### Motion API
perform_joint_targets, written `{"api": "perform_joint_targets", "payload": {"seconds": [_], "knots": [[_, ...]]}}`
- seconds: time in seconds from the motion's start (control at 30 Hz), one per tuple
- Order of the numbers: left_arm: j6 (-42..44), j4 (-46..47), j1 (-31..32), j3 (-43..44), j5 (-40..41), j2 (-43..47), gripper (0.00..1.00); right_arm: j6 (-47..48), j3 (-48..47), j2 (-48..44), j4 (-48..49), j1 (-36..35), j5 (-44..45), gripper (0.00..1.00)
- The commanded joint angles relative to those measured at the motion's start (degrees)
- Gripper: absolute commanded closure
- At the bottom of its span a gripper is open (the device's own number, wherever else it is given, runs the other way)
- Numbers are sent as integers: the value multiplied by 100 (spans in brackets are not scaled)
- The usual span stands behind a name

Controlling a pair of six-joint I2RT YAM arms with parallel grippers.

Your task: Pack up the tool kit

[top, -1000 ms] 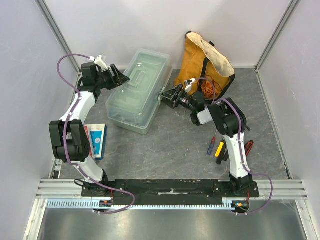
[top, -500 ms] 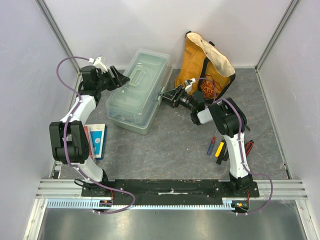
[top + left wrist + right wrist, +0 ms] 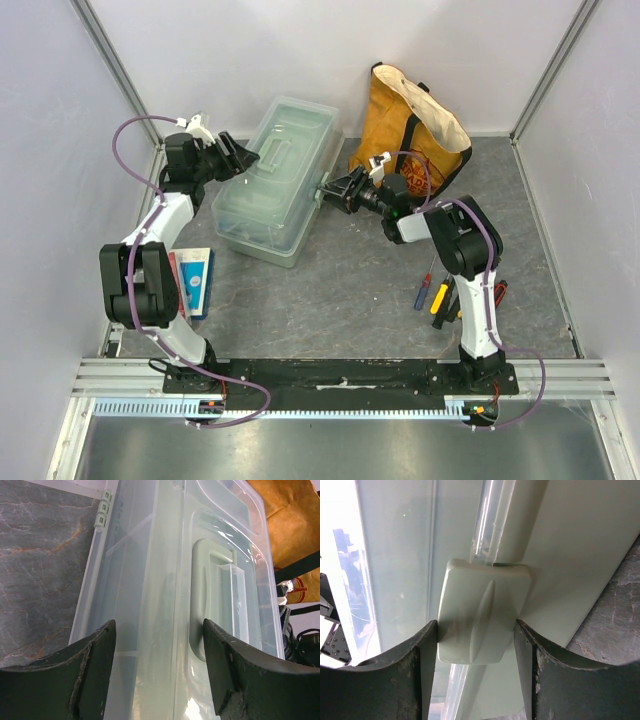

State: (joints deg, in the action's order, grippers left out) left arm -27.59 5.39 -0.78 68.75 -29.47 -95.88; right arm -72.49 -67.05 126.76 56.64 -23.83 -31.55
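Two pincers attend the toolbox [image 3: 275,190]: the right gripper [image 3: 475,627] clamps its latch [image 3: 480,610] at 3 o'clock, and the left gripper [image 3: 157,625] grips the edge of the clear lid [image 3: 150,575]. It is probably light, slick plastic, so the recessed handle [image 3: 205,600] looks the surest hold.

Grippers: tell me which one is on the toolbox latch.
The right gripper: its fingers pinch the sage-green latch on the toolbox's side. The left gripper grips the edge of the clear lid.

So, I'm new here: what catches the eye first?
The pale green toolbox, far centre, has the right gripper closed on its side latch and the left gripper closed on its lid's edge. A mustard tote bag stands to its right; hand tools lie at near right.
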Motion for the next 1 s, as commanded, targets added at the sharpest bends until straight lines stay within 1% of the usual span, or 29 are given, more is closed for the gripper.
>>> {"api": "perform_joint_targets", "payload": {"seconds": [0.0, 0.17, 0.2, 0.23, 0.3, 0.33, 0.37, 0.4, 0.43, 0.47, 0.73, 0.8, 0.83, 0.9, 0.93, 0.97], "knots": [[-290, -2068, 1053, -617, -1201, -581, 28, 499, -467, -274, -496, -491, 597, 62], [-290, -2103, 1053, -635, -1078, -573, 28, 736, -581, -345, -1005, -491, 685, 62], [-290, -2129, 1053, -617, -1034, -573, 28, 771, -599, -336, -1119, -491, 677, 60], [-264, -2156, 1053, -600, -982, -581, 28, 780, -573, -336, -1146, -491, 685, 52], [-247, -2191, 1062, -565, -999, -564, 28, 745, -468, -257, -1085, -482, 616, 33], [-255, -2191, 1053, -538, -1068, -573, 28, 684, -406, -179, -911, -473, 502, 21], [-264, -2182, 1062, -521, -1139, -573, 28, 588, -319, -108, -640, -473, 405, 13], [-264, -2182, 1053, -503, -1218, -573, 28, 421, -213, -21, -141, -464, 334, 8], [-290, -2182, 1062, -494, -1297, -573, 28, 281, -143, 85, 125, -473, 290, 4], [-308, -2165, 1053, -486, -1376, -564, 28, 157, -133, 155, 319, -456, 220, 2], [-483, -1989, 1106, -547, -1939, -573, 27, -634, -599, 656, 1822, -482, -123, 2], [-501, -1937, 1141, -556, -2036, -608, 27, -871, -730, 762, 2200, -508, -167, 5], [-510, -1893, 1185, -556, -2132, -643, 27, -994, -879, 850, 2263, -534, -254, 16], [-501, -1866, 1237, -556, -2220, -678, 27, -1004, -1134, 912, 2097, -587, -500, 31], [-501, -1857, 1281, -556, -2247, -704, 28, -934, -1214, 895, 1975, -613, -571, 35], [-484, -1857, 1308, -547, -2282, -731, 28, -873, -1197, 860, 1921, -640, -572, 37]]}}
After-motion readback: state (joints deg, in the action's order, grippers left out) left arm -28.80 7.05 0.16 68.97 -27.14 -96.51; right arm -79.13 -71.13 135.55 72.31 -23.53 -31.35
